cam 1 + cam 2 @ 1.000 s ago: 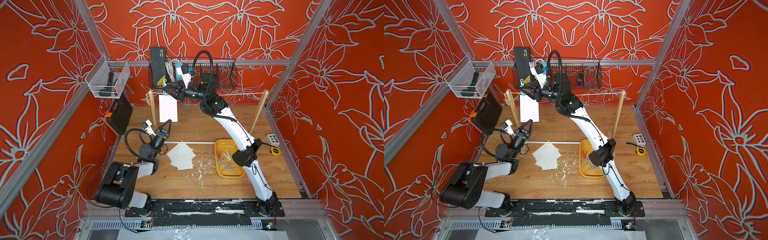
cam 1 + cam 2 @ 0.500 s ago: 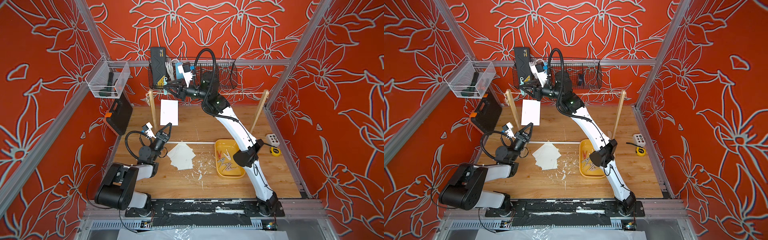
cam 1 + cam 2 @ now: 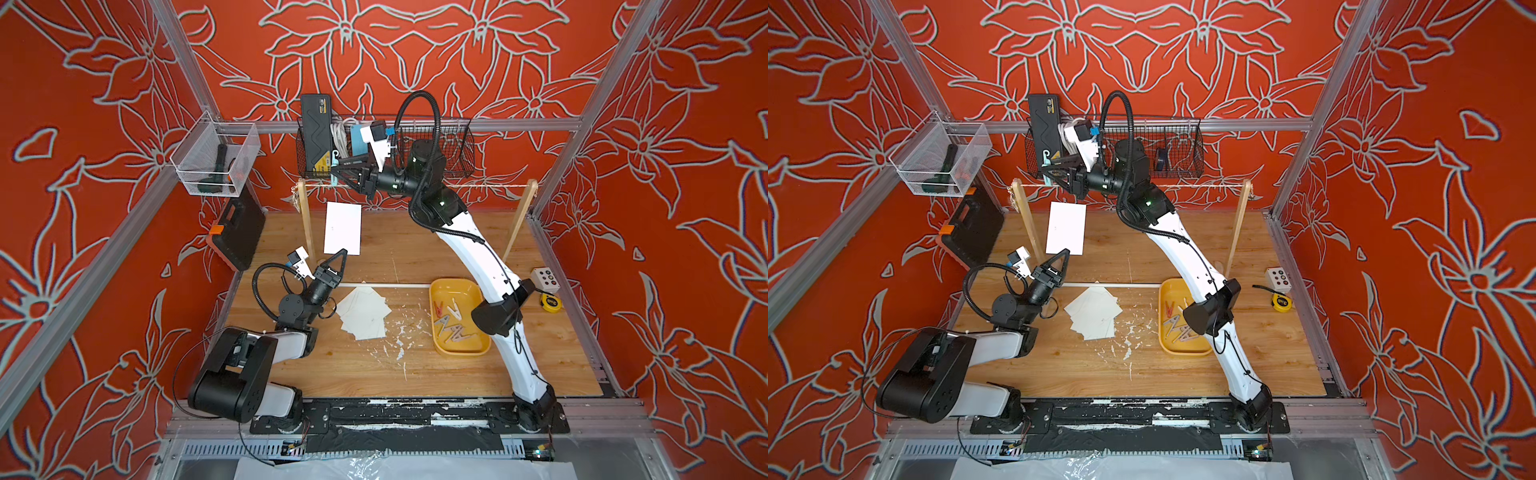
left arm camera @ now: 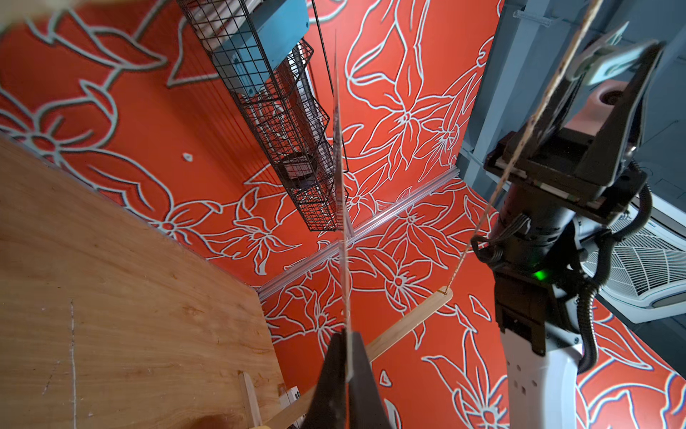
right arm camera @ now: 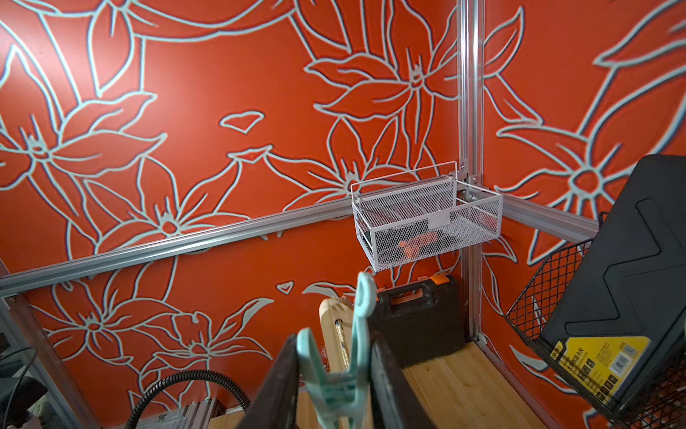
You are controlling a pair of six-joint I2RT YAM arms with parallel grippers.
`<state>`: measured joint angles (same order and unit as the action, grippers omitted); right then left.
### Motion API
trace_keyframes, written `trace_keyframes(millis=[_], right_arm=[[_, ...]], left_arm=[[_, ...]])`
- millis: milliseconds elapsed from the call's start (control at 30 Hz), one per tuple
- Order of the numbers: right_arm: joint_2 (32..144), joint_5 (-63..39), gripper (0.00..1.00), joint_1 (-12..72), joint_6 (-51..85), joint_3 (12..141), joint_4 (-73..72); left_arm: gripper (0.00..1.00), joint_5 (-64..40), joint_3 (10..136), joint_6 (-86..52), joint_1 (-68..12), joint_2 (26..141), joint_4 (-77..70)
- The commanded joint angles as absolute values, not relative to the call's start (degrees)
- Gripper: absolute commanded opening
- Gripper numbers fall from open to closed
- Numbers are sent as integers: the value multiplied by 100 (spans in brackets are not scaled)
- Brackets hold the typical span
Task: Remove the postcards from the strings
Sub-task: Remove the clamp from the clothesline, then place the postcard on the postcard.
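You can't read marks on card (image 3: pixel 342 227) in a top view; peg (image 5: pixel 336 388) blurred, one end cut off by frame edge.

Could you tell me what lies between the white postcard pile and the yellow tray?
Only scattered white flecks on bare wooden tabletop, in both top views.

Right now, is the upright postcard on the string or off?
Off: the postcard stands below the string, its bottom edge pinched in the left gripper.
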<state>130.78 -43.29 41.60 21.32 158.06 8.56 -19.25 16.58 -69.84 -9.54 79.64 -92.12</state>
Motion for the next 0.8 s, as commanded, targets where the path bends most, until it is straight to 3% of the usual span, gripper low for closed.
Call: trace_keyframes(millis=[0,433,767], right_arm=[[12720,-4281,31,4122,1978,15735,797],[11560,-4555,31,4086,1314,14393,1255],[9497,-4352,32,4077,803,11445,1001]], left_arm=[[0,-2013,1541,-6893,-1019,7710,-9373],[0,-1989,1117,-6227,-1323,6713,-7415],[0,-1708,830,-5836,-1641,6251,-6119]])
